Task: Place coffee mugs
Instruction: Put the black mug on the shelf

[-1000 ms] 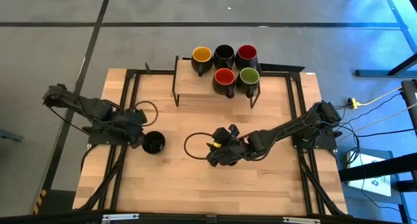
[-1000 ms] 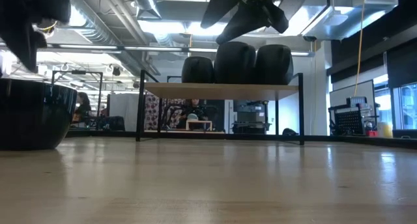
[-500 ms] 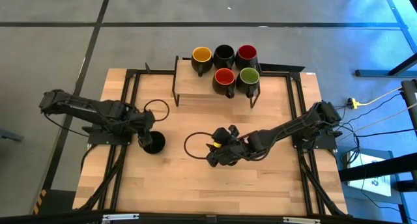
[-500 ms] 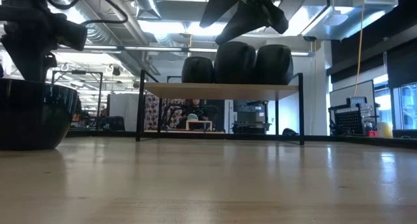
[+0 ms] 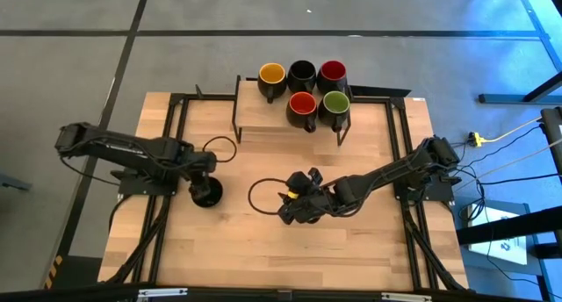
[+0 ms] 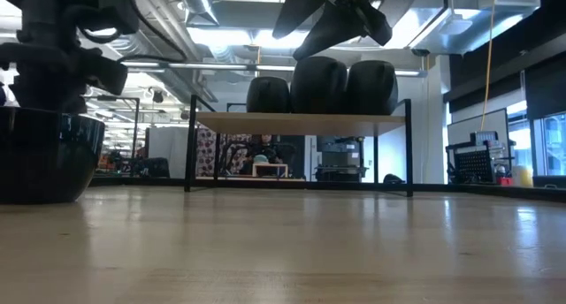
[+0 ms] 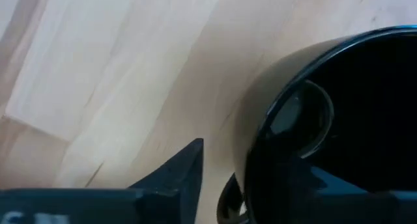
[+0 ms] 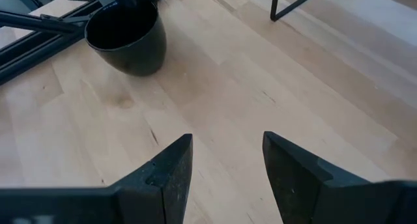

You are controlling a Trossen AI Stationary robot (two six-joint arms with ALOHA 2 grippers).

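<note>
Item 1: black mug [image 5: 207,193], upright on the wooden table [image 5: 263,249], well apart from the shelf [image 5: 263,116] and toward the left arm's side of it. Item 2: left gripper [image 5: 204,166], directly at this mug, overlapping its shelf-side rim in the high view; the left wrist view shows 1 dark finger [image 7: 171,176] outside the mug's wall [image 7: 326,133] and the dark interior close up, but the second finger is hidden, so whether the jaws are apart or clamped on the rim cannot be told. The low view adds the mug's dark glossy body [image 6: 44,155] resting on the table with the left gripper's bulk [image 6: 62,39] above it, a contact the overhead view does not settle. Item 3: right gripper [image 5: 294,210], near the table's middle, well apart from the black mug and on the side of the shelf facing the table's front; the right wrist view shows its 2 fingers [image 8: 171,172] plainly apart with bare wood between them, holding nothing, and the black mug [image 8: 127,38] farther off. Items 4–8: 5 mugs on the shelf, colours legible only from above: yellow mug [image 5: 271,76], second black mug [image 5: 301,74], red mug [image 5: 332,73], orange-red mug [image 5: 302,104], green mug [image 5: 335,104]; the low view shows only dark rounded bodies [image 6: 320,85] there.
</note>
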